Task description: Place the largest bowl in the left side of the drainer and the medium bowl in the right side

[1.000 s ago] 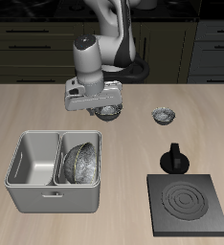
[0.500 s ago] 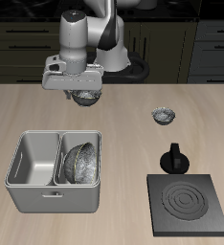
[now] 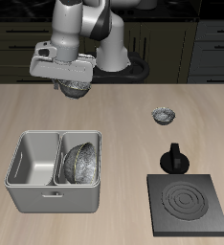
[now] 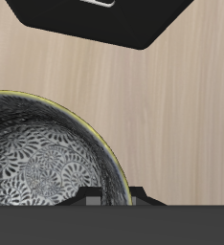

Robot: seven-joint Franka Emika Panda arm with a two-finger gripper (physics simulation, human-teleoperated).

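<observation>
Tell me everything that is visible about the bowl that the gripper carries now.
The medium bowl is a shiny grey metal bowl with a speckled pattern on its inside and a thin yellowish rim, as the wrist view shows. It hangs in the air under the gripper, lifted clear of the table and roughly upright. The fingers grip it at its rim; nothing else touches it. It is behind the drainer, not yet above its empty compartment.

Medium bowl (image 3: 75, 90) held aloft; largest bowl (image 3: 80, 160) tilted in drainer (image 3: 28, 191)
</observation>
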